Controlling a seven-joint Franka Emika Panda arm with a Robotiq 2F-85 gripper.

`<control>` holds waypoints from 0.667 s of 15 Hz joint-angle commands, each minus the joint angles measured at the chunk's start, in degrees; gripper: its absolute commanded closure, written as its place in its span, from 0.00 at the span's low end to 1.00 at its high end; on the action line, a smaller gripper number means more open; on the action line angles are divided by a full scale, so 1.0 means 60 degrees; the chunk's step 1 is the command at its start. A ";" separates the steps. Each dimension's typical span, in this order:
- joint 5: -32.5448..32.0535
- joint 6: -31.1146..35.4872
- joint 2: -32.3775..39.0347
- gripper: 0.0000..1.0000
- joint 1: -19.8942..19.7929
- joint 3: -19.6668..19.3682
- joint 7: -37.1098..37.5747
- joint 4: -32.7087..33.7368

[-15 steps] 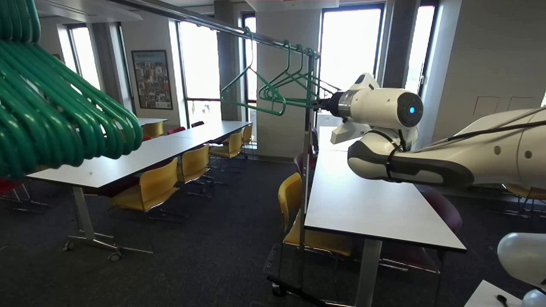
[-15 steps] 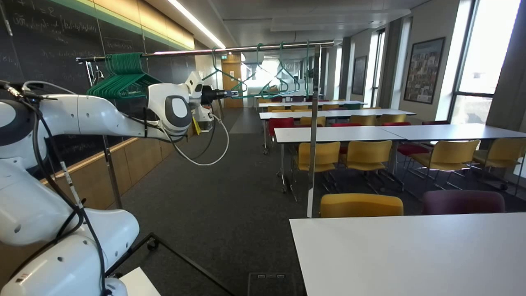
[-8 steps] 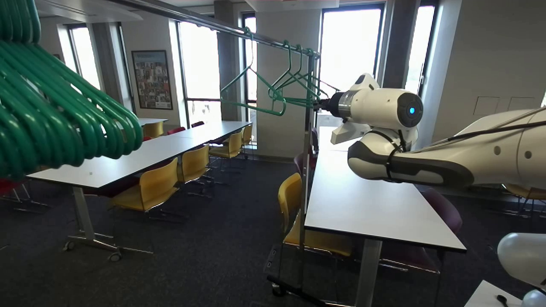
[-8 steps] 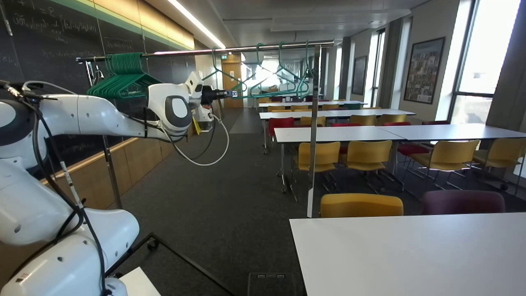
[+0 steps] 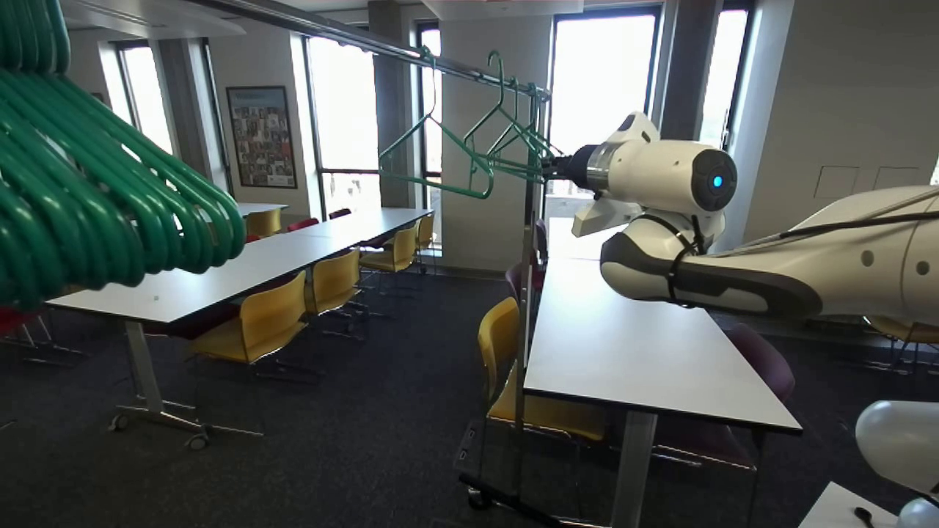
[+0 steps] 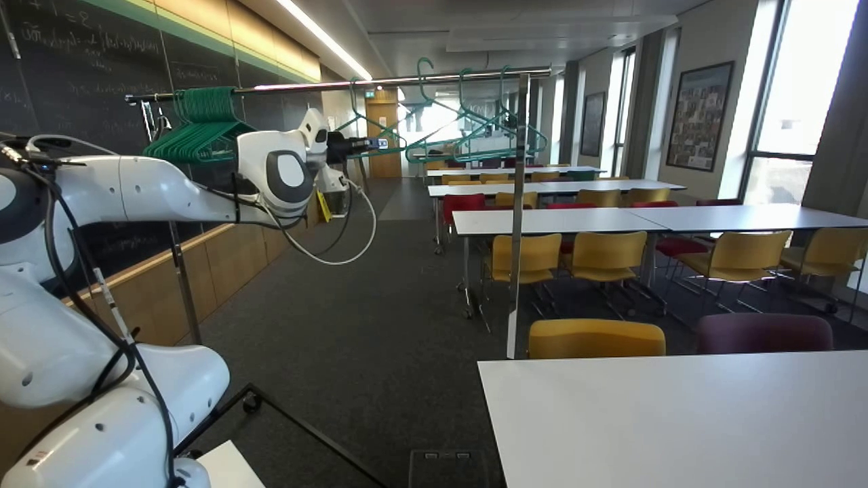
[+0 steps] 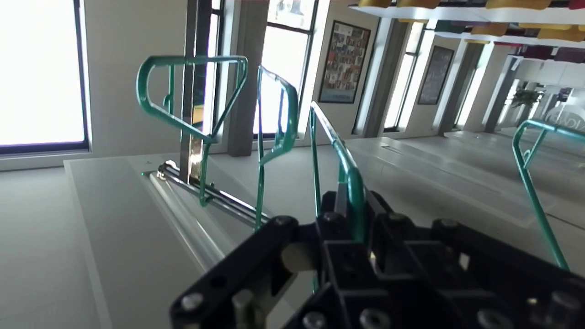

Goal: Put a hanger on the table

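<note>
Gripping a green hanger (image 7: 352, 171) up by the metal rail (image 6: 298, 87), well above the white table (image 5: 638, 359).

Claw (image 7: 355, 202) is clenched on the hanger, frame pinched b/w its fingers (image 7: 332, 223) in the wrist view. Hanger's hook (image 6: 419, 69) pokes up over the rail in both exterior views; can't tell if the lower part touches the rail. Two similar hangers (image 7: 292, 114) hang on the rail b/w it & the post (image 6: 517, 237), another hanger (image 7: 535, 197) on its opp. side; a thick bunch of green hangers (image 6: 203, 132) crowds the rail's other end. White arm (image 6: 152, 186) reaches in approx. level, w/ a blue light (image 5: 717, 181) near its end. Table's just beside the post, w/ a yellow chair (image 6: 597, 339) & a purple chair (image 6: 765, 333) along its edge in an exterior view.
</note>
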 commanded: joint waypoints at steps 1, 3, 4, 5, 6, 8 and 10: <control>0.0240 0.0117 -0.0260 0.98 0.0476 -0.0683 -0.0568 0.0223; 0.0199 -0.0062 -0.0165 0.98 0.1019 -0.0970 -0.0680 0.0181; 0.0168 -0.0185 -0.0036 0.98 0.1468 -0.1119 -0.0752 0.0078; 0.0151 -0.0292 0.0005 0.98 0.1883 -0.1232 -0.0781 -0.0070; 0.0105 -0.0421 0.0043 0.98 0.2375 -0.1374 -0.0839 -0.0242; -0.0044 -0.0740 0.0057 0.98 0.3447 -0.1720 -0.1049 -0.0617; -0.0176 -0.1083 -0.0039 0.98 0.4479 -0.2086 -0.1296 -0.1048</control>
